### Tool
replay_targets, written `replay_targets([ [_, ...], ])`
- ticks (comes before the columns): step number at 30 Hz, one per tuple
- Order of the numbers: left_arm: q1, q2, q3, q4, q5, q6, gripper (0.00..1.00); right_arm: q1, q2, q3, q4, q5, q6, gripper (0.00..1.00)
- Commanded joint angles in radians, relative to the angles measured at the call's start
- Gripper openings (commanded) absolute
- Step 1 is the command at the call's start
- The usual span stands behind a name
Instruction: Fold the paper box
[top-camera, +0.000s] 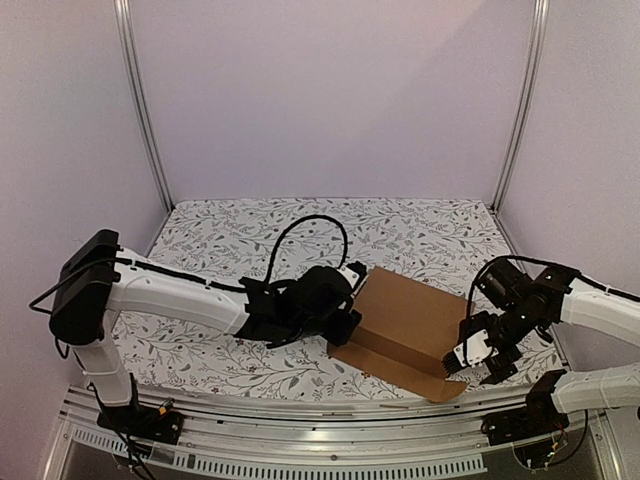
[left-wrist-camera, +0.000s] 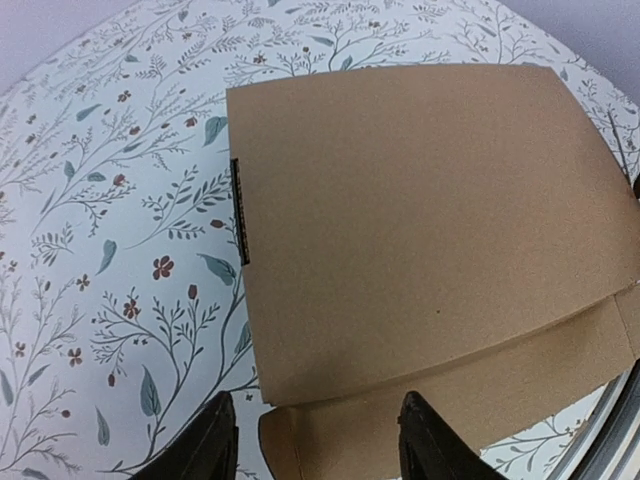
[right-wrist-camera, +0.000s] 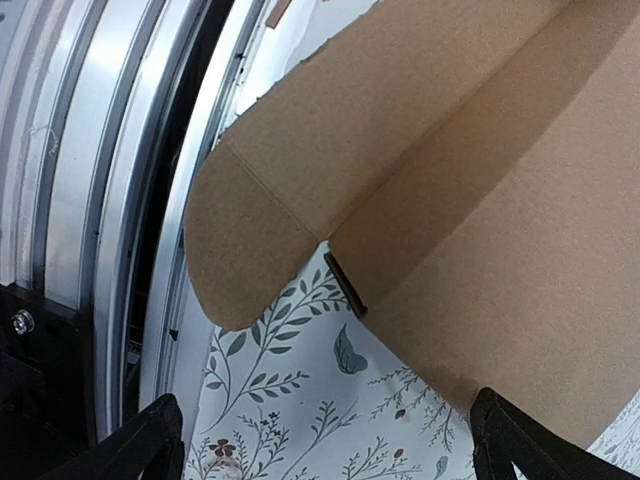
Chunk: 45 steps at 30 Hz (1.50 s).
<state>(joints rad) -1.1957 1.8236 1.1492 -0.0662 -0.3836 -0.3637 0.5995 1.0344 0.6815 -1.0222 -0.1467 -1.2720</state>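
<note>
1. Your left claw hangs part open and empty, just over the near-left corner of the paper box.
2. Your right claw is spread wide, holding nothing, facing the rounded tab at the near-right corner.
3. The box sits right of centre on the floral desk, top panel down, its front flap untucked and pointing towards the metal rail.
4. Risk: pushing the flap from one side alone would probably slide or spin the light box towards the rail, and a misaligned tab could crumple.
</note>
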Motion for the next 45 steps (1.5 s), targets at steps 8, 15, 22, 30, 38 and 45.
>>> replay_targets([
  [8, 0.083, 0.173, 0.253, -0.115, 0.077, 0.063, 0.53, 0.065, -0.009, -0.142, 0.291, 0.081, -0.078, 0.99],
  [15, 0.199, 0.246, 0.339, -0.175, 0.208, 0.079, 0.43, 0.300, 0.041, -0.145, 0.402, 0.140, 0.113, 0.99],
  [22, 0.246, 0.244, 0.335, -0.250, 0.275, 0.066, 0.43, 0.416, 0.205, -0.123, 0.563, 0.348, 0.180, 0.99],
  [30, 0.248, 0.278, 0.326, -0.258, 0.283, 0.077, 0.41, 0.422, 0.055, -0.056, 0.473, 0.231, 0.247, 0.99],
  [38, 0.258, 0.284, 0.314, -0.244, 0.289, 0.083, 0.40, 0.472, 0.141, -0.104, 0.581, 0.217, 0.146, 0.99],
  [45, 0.266, 0.278, 0.305, -0.229, 0.299, 0.086, 0.40, 0.474, 0.240, -0.104, 0.694, 0.231, 0.109, 0.99],
])
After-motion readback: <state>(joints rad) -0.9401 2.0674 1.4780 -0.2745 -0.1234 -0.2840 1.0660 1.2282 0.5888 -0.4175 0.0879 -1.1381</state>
